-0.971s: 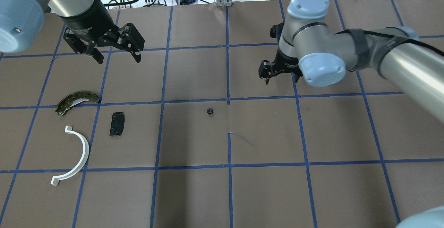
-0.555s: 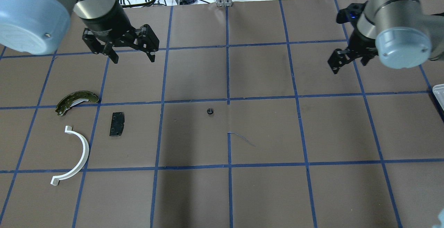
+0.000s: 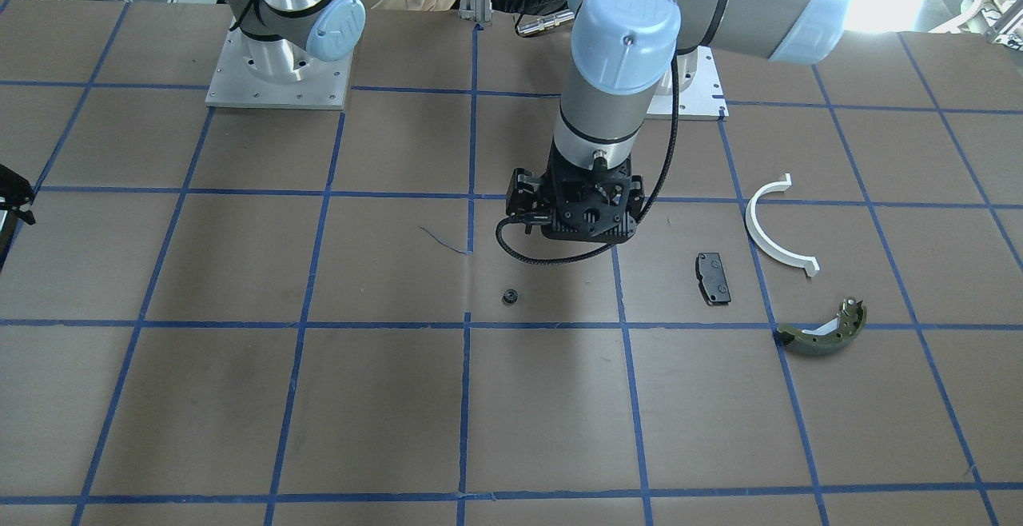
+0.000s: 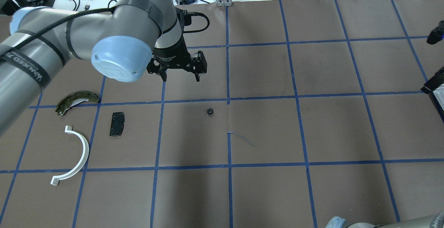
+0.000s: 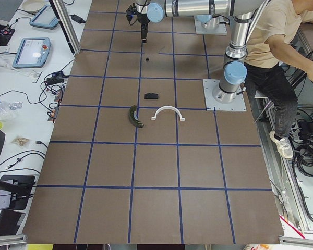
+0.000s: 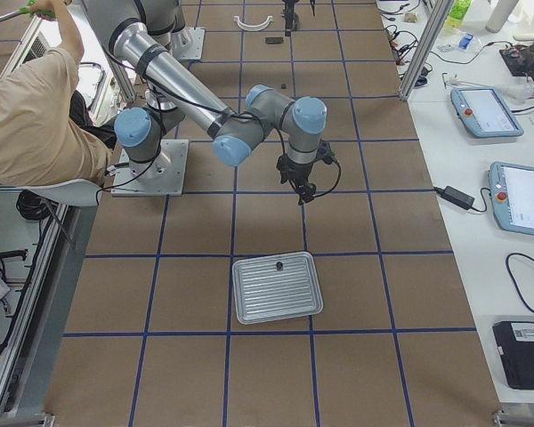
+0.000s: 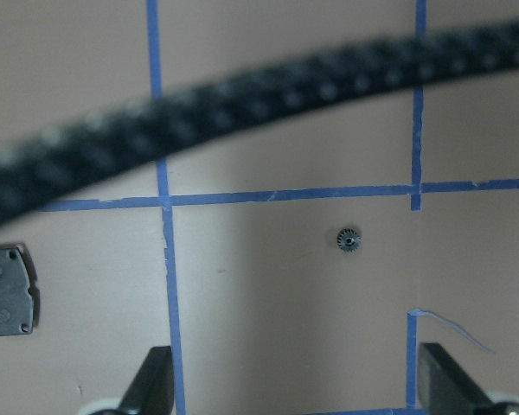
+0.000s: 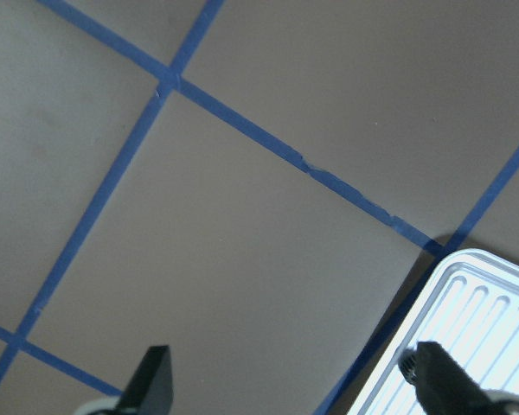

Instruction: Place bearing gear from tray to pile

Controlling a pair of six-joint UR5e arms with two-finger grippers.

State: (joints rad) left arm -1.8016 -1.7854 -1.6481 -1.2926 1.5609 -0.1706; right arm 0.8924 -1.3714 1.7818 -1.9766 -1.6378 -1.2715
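Observation:
The bearing gear [image 4: 209, 111] is a small black toothed wheel lying alone on the brown mat near the table's middle; it also shows in the left wrist view [image 7: 349, 239]. My left gripper [image 4: 180, 79] is open and empty, hovering above the mat just behind and left of the gear. The pile lies at the left: an olive brake shoe [image 4: 77, 99], a black pad [image 4: 117, 124] and a white half-ring arc [image 4: 78, 155]. My right gripper [image 8: 290, 385] is open and empty at the far right, beside the tray [image 8: 454, 337].
The metal tray [image 6: 277, 286] lies on the mat at the robot's right end with a small dark part [image 6: 279, 265] on it. A seated operator [image 5: 271, 52] is beside the robot base. Cables and tablets lie past the far edge.
My left arm has swung right from the far-left corner toward the gear, still open. My right arm has pulled away to the right toward the tray. The gear has not moved.

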